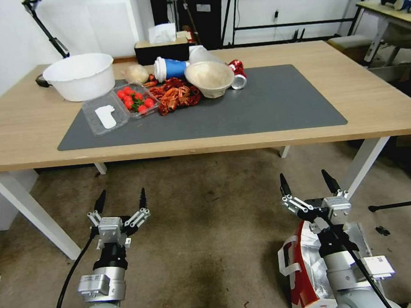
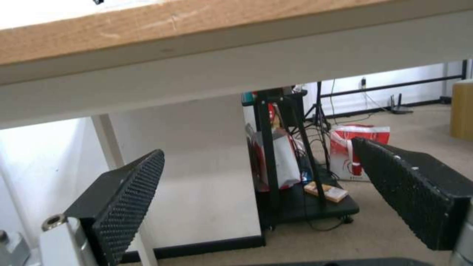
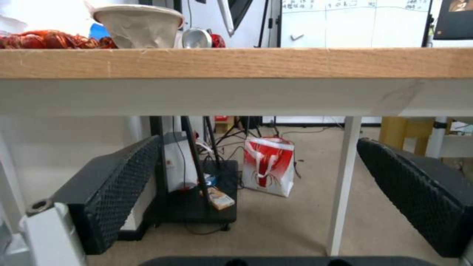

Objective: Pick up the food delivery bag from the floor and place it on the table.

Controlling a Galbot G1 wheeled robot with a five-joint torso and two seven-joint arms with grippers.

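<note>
Food delivery bag: white with red edges and silver foil lining, standing on the floor at lower right of the head view, mouth upward, white strap handle at its near-left side; partly covered by the right arm above it. Right hand: held over the far end of the bag, fingers spread wide and empty, pointed toward the worktop edge (no contact with the bag visible). Left hand: level with the right, well apart from the bag, over bare floor, fingers likewise spread and holding nothing. Worktop: light wood on white legs, just ahead of both hands, bearing a dark grey mat. Left of the mat: white basin. On the mat's far part, from left to middle, clustered: clear tray of tomatoes, red crayfish, paper bowl, blue-and-white cup. Right end of the mat bare.
</note>
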